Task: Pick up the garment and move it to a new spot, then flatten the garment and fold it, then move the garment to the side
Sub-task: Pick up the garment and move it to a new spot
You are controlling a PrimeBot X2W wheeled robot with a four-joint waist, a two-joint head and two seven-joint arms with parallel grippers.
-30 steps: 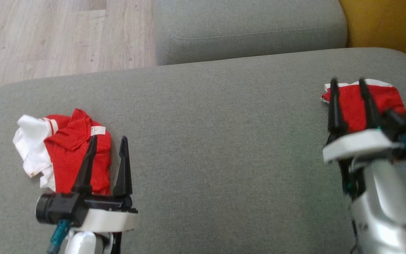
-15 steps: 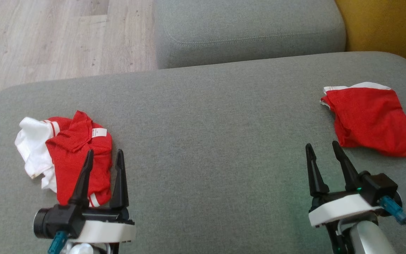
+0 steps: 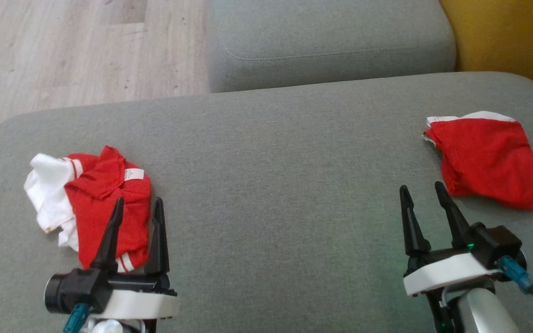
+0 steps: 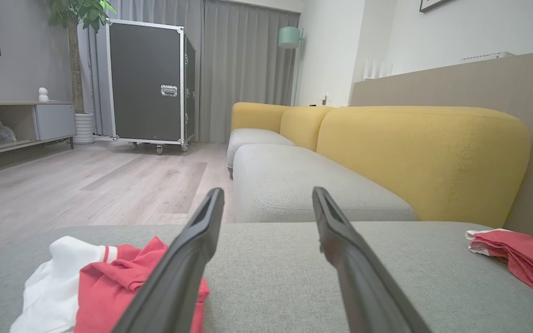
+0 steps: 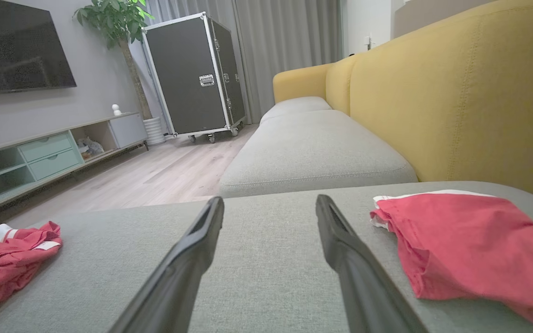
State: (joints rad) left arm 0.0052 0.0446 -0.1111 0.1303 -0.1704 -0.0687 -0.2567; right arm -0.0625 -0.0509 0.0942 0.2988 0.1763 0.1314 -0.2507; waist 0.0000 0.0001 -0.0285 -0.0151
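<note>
A crumpled red and white garment (image 3: pixel 95 203) (image 4: pixel 104 286) (image 5: pixel 3 259) lies at the left of the grey sofa seat (image 3: pixel 275 185). My left gripper (image 3: pixel 138 201) (image 4: pixel 267 190) stands open at that garment's near right edge, its left finger over the red cloth, nothing between the fingers. A second red garment (image 3: pixel 488 159) (image 5: pixel 461 240) (image 4: pixel 516 259), folded flat with a white hem, lies at the far right. My right gripper (image 3: pixel 421 186) (image 5: pixel 270 199) is open and empty, just left of and nearer than that folded piece, apart from it.
A second grey seat cushion (image 3: pixel 331 41) adjoins at the back, with a yellow sofa backrest (image 3: pixel 511 37) on the right and wood floor (image 3: pixel 63 51) at the back left. A black wheeled case (image 4: pixel 148 83) and a low TV cabinet (image 5: pixel 49 152) stand across the room.
My right gripper has drawn back from over the folded red garment to the near side of the seat, leaving it lying there. The left gripper pulled back slightly. The head view shifted a little.
</note>
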